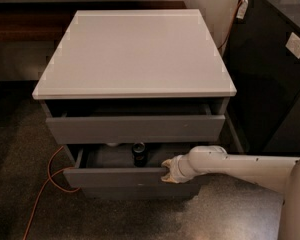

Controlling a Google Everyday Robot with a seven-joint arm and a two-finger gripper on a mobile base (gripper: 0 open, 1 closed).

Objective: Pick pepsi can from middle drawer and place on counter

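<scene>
The jaws are closed narrowly on the upper rim of the front of the middle drawer, towards its right end, so the gripper has hold of the drawer and of nothing else. The white arm reaches to it from the right, low over the floor.

The middle drawer stands partly open. Inside it, the pepsi can stands upright near the middle, just behind the drawer front and a little left of the gripper, apart from it. Only its dark body and top show. Behind the can, under the top drawer, there is something pale, perhaps the rim of a bowl; the shadow hides most of it.

The top drawer is also slightly open. Above it lies the pale-grey counter. A black cabinet stands to the right, and an orange cable runs over the floor on the left.
</scene>
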